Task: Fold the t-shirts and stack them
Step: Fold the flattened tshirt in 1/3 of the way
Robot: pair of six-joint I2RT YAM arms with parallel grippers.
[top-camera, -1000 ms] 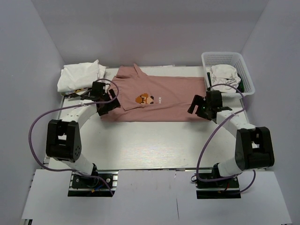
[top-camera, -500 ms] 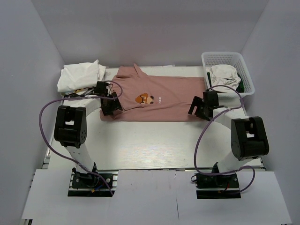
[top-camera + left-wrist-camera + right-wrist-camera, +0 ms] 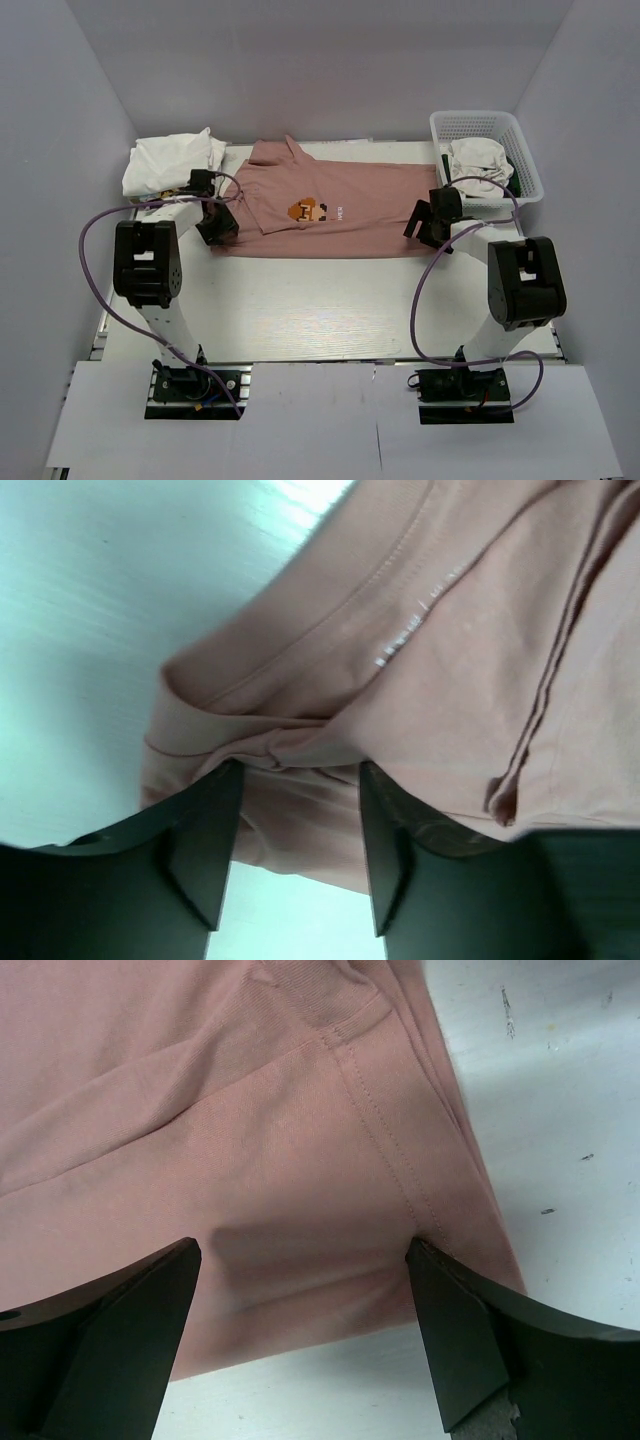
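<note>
Your left gripper [image 3: 300,780] has half-closed around the corner of the dusty-pink cloth t-shirt [image 3: 450,650] between its tips without pinching it yet, and your right gripper [image 3: 303,1250] gapes empty above the hem, so the fold grasp looks to be starting.

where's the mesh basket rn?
Top view: white mesh basket at the far right corner of the table, right of the pink t-shirt, a crumpled white t-shirt inside.

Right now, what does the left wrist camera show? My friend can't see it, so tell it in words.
A bunched edge of the dusty-pink t-shirt sits between the two dark fingers of the left claw, which stand apart on either side of it. The pale table shows behind the cloth.
</note>
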